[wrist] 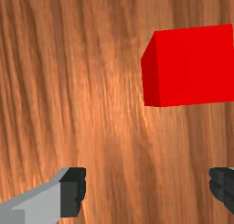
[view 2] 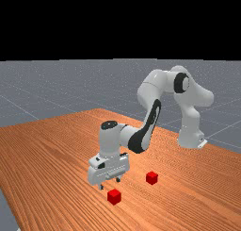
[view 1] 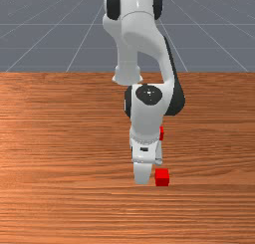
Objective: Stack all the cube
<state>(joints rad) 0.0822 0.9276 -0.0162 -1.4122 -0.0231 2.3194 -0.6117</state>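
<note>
The white two-finger gripper (view 2: 109, 184) hangs released, fingers (wrist: 73, 192) spread, over the orange-brown wooden table (view 2: 56, 154) near one red cube (view 2: 114, 197), a second red cube (view 2: 151, 178) lying farther from it

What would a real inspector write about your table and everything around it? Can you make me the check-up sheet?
Surface: orange-brown wooden table.
Job's things: one red cube is close to the claw; another red cube sits apart from it. Not stacked.
Clutter: nothing seen.
Gripper: claw open, above the table, holding nothing.
Cables: nothing seen.
Surroundings: grey floor with pale lines, black background beyond.
</note>
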